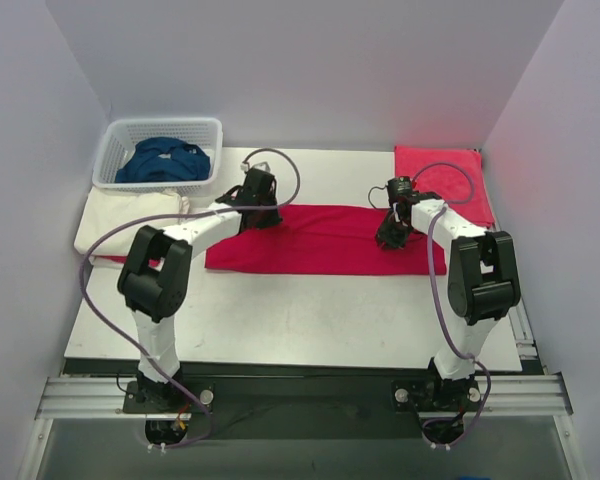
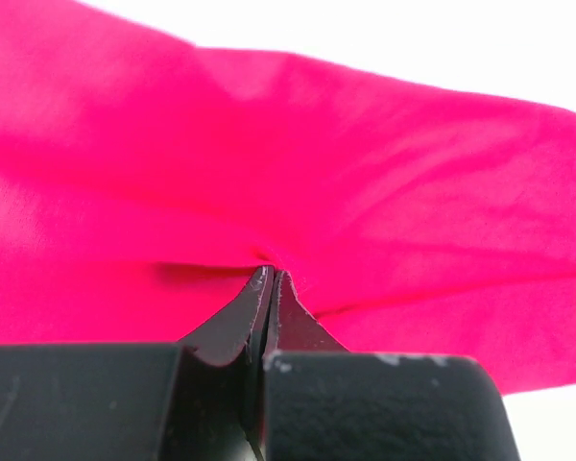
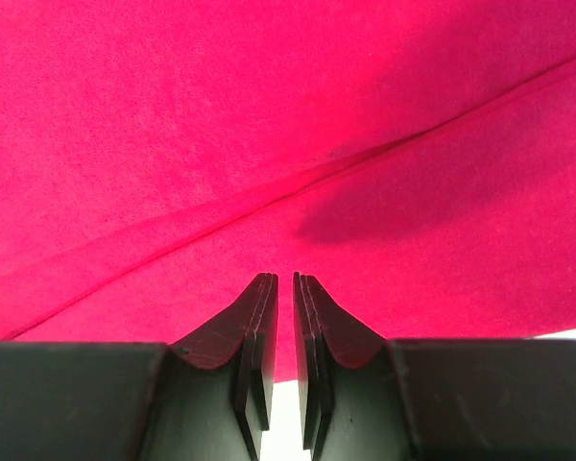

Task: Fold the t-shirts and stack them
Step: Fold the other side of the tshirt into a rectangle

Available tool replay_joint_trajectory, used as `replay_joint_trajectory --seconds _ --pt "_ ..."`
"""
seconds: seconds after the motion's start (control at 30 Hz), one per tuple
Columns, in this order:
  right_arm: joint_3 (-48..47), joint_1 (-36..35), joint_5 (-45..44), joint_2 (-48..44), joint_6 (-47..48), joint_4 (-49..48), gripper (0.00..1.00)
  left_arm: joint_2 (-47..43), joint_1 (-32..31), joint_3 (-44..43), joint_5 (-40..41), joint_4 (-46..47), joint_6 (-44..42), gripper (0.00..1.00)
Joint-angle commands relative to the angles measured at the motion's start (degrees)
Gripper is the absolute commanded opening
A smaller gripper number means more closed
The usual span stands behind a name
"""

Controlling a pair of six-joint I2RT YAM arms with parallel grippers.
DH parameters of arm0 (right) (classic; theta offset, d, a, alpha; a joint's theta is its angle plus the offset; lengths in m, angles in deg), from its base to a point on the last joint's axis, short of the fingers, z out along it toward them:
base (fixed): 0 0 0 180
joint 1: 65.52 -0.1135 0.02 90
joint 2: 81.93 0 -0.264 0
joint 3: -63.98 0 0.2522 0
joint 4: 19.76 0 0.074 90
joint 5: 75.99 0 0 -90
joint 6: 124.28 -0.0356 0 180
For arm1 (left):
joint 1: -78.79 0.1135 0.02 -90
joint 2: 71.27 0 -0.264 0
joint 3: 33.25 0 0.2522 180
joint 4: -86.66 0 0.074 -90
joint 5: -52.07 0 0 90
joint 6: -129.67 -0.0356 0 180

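A crimson red t-shirt [image 1: 320, 240] lies as a long flat band across the middle of the table. My left gripper [image 1: 261, 217] is at its far left part, and the left wrist view shows that gripper [image 2: 272, 273] shut on a small pucker of the red t-shirt [image 2: 317, 154]. My right gripper [image 1: 388, 238] is over the band's right part. In the right wrist view it [image 3: 286, 279] stands only slightly open just inside the near edge of the red t-shirt [image 3: 269, 125], with nothing pinched. A dark blue t-shirt [image 1: 163, 160] lies in the basket. A cream-white t-shirt [image 1: 120, 222] lies at the left.
The white lattice basket [image 1: 165, 122] stands at the back left corner. A folded red cloth [image 1: 442, 172] lies at the back right. Bare white table [image 1: 300, 310] runs in front of the red band. Walls close in on three sides.
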Motion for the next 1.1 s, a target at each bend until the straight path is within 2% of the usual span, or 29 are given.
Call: replay_joint_trajectory --seconds 0.0,0.13,0.3,0.33,0.4,0.43,0.7,0.87,1.07 --pt "-2.19 0.02 -1.13 -0.16 0.05 2.17 0.15 5.43 -1.8 -6.63 1.56 -2.21 -5.21 0.0" --pt "-2.36 -0.07 -1.13 0.19 0.23 2.17 0.14 10.89 -3.12 -14.7 5.17 -5.63 -8.72 0.0" --pt "-2.63 -0.07 0.54 0.28 0.32 2.26 0.14 16.96 -3.39 -20.17 10.26 -8.98 -10.84 0.0" --pt "-2.63 0.02 0.63 0.37 0.4 2.26 0.14 17.05 -3.48 -20.17 11.41 -8.9 -11.1 0.07" --pt "-2.72 0.02 0.63 0.37 0.4 2.26 0.14 16.18 -3.39 -18.78 14.04 -7.24 -11.63 0.14" --pt "-2.8 0.02 0.72 0.37 0.49 2.26 0.14 15.73 -3.39 -18.16 15.1 -6.27 -11.72 0.22" --pt "-2.8 -0.16 0.89 0.81 0.41 2.26 0.14 4.32 -3.04 -8.5 22.75 0.85 -9.61 0.35" --pt "-2.8 -0.33 0.89 0.81 0.4 2.17 0.14 1.76 -2.51 -6.29 23.81 -1.6 -9.17 0.36" --pt "-2.63 -0.51 0.89 0.9 0.32 2.17 0.13 3.95 -1.28 -6.29 21.26 -5.47 -7.77 0.36"
